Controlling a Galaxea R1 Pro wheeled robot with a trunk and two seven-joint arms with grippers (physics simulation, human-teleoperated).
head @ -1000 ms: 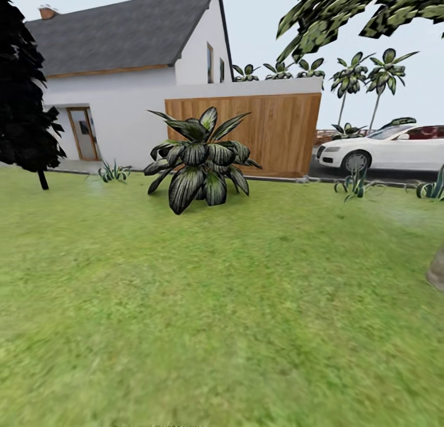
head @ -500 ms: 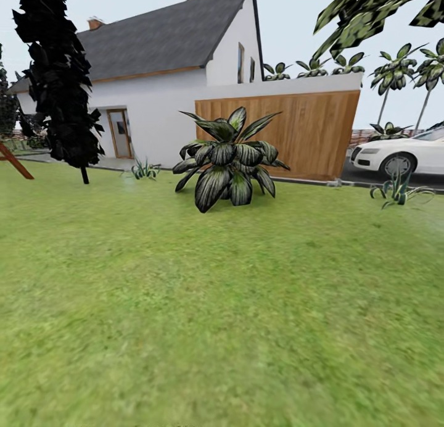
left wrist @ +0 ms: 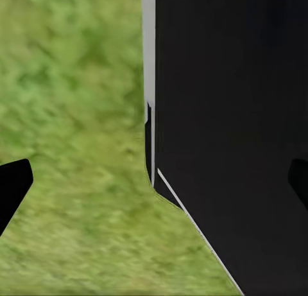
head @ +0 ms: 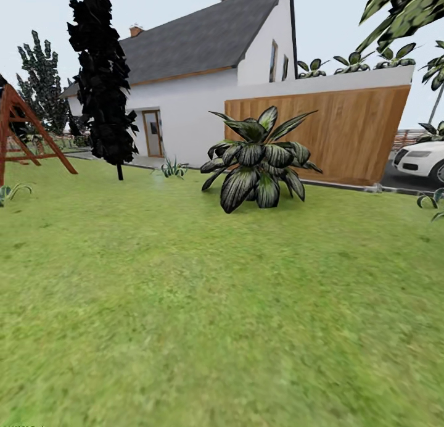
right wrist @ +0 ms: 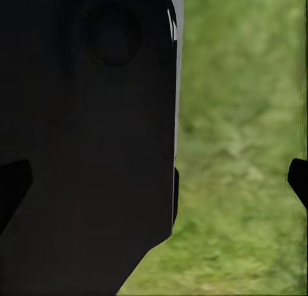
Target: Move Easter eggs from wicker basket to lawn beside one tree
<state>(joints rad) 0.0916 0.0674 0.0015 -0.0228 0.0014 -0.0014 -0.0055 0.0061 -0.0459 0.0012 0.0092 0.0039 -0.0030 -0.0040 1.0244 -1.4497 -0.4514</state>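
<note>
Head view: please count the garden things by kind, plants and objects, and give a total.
Dark cypress: 1
Broad-leaved bush: 1
House: 1
Wooden fence: 1
White car: 1
Wooden swing frame: 1
Total: 6, not counting the other plants

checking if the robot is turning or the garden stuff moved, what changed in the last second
The camera swung to the left, so the whole scene slid right: the broad-leaved plant, wooden fence and house shifted right, the white car went nearly out of frame, and a wooden frame came in at left. Nothing in the garden itself moved, and the lawn looks the same.
</note>
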